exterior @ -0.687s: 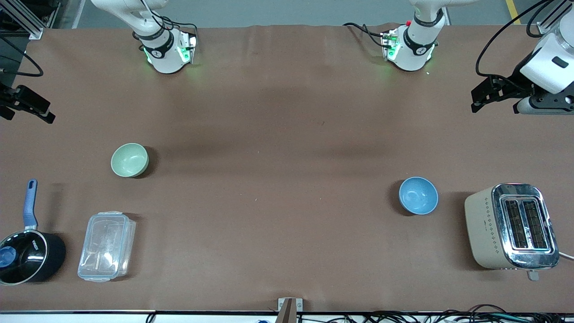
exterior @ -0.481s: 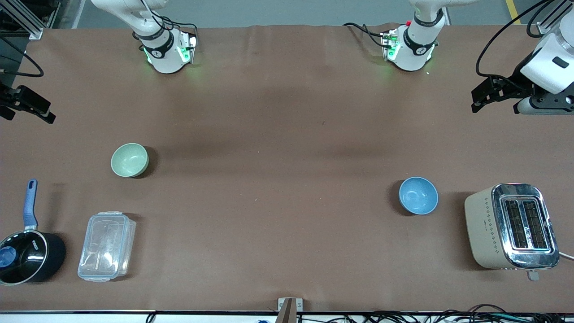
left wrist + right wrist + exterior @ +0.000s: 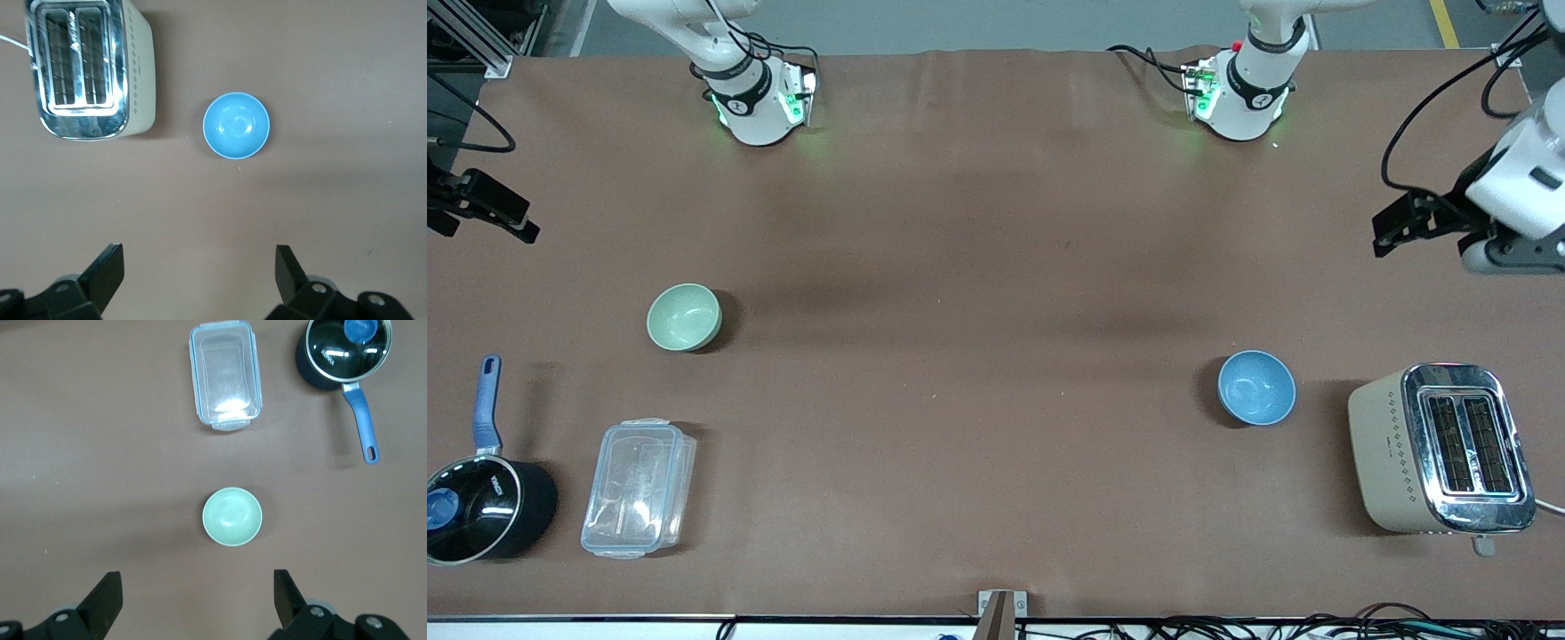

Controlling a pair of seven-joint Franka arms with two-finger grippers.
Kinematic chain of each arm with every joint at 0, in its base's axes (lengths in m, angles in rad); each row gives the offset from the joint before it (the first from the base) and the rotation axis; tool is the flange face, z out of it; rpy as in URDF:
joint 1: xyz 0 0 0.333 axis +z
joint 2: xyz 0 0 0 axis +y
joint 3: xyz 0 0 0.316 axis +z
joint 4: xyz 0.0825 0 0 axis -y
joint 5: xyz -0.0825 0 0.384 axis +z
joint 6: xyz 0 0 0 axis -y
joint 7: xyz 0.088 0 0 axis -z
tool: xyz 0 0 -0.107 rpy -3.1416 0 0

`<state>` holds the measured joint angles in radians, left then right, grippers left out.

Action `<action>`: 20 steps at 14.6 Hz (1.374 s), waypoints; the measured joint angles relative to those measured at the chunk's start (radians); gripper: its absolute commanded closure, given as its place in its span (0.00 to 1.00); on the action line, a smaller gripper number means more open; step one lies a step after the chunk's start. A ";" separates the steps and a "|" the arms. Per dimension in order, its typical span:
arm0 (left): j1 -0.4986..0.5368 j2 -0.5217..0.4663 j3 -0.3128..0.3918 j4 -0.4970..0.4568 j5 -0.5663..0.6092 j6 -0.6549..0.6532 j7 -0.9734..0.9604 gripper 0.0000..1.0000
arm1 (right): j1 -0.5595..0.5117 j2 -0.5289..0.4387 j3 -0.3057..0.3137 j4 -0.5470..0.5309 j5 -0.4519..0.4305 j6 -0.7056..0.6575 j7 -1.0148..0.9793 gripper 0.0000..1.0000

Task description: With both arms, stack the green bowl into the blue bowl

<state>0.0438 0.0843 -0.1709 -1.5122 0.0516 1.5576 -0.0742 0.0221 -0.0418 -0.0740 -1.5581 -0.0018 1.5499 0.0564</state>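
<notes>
Mint-green bowl point(image 3: 684, 316), sky-blue bowl point(image 3: 1256, 388) — beige toaster point(image 3: 1440, 449) dotted with diamonds.

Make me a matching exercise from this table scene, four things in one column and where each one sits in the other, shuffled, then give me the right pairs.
Things:
1. green bowl
2. blue bowl
3. left gripper
4. saucepan

Places or states:
A. beside the toaster
B. beside the clear lidded container, at the right arm's end
C. open, up over bare table
D. alone, farther from the front camera than the container

Pairs: 1-D, 2-A, 3-C, 4-B
</notes>
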 measured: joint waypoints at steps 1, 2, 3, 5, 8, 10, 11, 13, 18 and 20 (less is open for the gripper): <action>0.000 0.027 0.000 0.000 0.001 0.003 0.000 0.00 | 0.000 0.002 -0.001 -0.002 -0.001 -0.011 -0.003 0.00; 0.000 0.057 0.000 -0.001 0.002 0.015 0.000 0.00 | -0.001 0.007 -0.003 -0.010 -0.001 -0.017 -0.015 0.00; 0.000 0.086 0.000 -0.008 0.005 0.041 -0.001 0.00 | -0.002 0.014 -0.011 -0.028 -0.002 -0.015 -0.038 0.00; 0.000 0.129 0.000 -0.057 0.039 0.137 -0.006 0.00 | -0.004 0.033 -0.052 -0.140 -0.002 0.099 -0.112 0.00; 0.001 0.155 0.000 -0.191 0.107 0.328 -0.035 0.00 | -0.012 0.069 -0.100 -0.420 -0.002 0.443 -0.212 0.00; 0.013 0.168 0.000 -0.279 0.114 0.440 -0.044 0.00 | -0.012 0.083 -0.106 -0.596 -0.002 0.657 -0.236 0.00; 0.022 0.179 0.000 -0.315 0.115 0.487 -0.044 0.00 | -0.012 0.084 -0.106 -0.670 -0.002 0.738 -0.242 0.00; 0.039 0.213 0.000 -0.368 0.115 0.577 -0.044 0.03 | -0.012 0.094 -0.107 -0.779 -0.002 0.867 -0.273 0.00; 0.064 0.340 0.000 -0.399 0.115 0.736 -0.046 0.12 | -0.032 0.228 -0.134 -0.883 -0.002 1.149 -0.361 0.08; 0.063 0.389 -0.002 -0.399 0.115 0.798 -0.058 0.22 | -0.037 0.283 -0.135 -0.894 -0.002 1.222 -0.363 0.26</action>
<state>0.1072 0.4734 -0.1730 -1.9111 0.1663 2.3552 -0.1317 -0.0144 0.2412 -0.2094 -2.4523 -0.0036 2.7722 -0.3070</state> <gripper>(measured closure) 0.088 0.026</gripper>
